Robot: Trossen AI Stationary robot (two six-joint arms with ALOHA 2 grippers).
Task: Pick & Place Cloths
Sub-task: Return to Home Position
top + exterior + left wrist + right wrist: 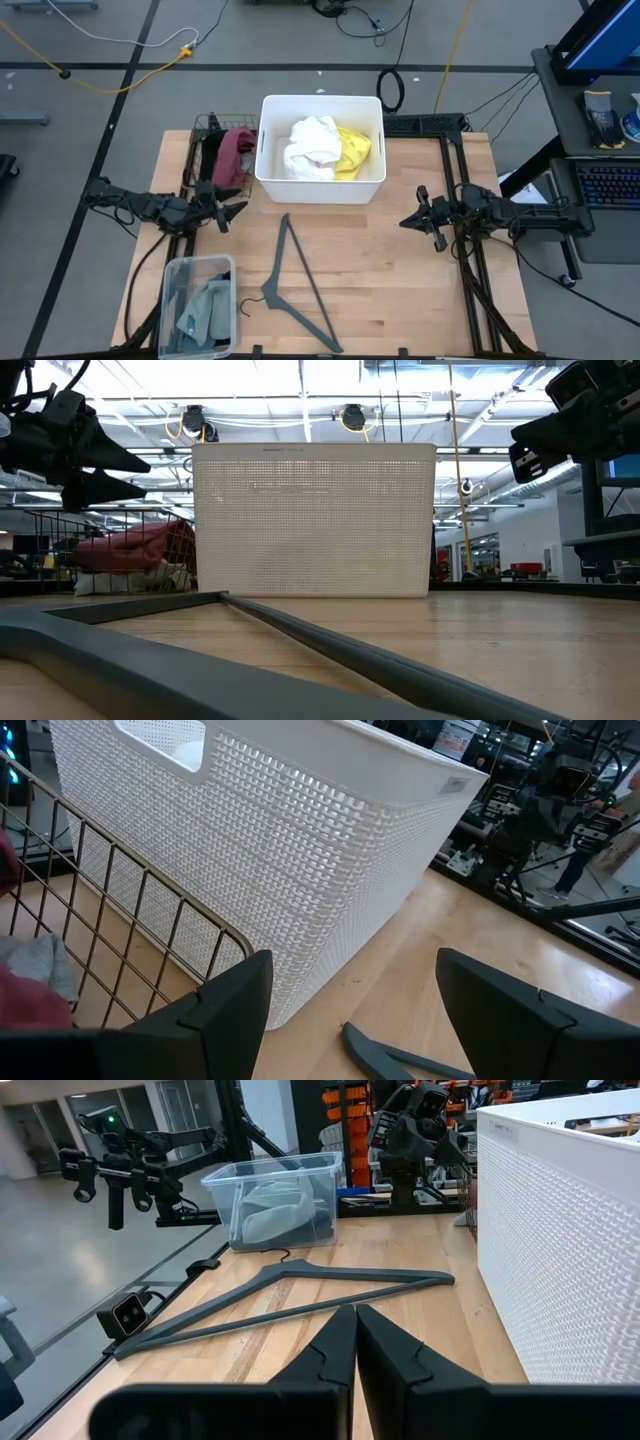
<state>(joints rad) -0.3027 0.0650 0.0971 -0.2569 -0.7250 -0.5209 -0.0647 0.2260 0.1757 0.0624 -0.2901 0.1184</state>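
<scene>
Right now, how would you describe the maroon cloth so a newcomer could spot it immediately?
Find the big white perforated basket at the far middle of the table. A dark wire basket stands just beside it on the left, and the maroon cloth lies in that. It is the only dark red fabric; the white cloth and yellow cloth sit in the white basket instead.
</scene>
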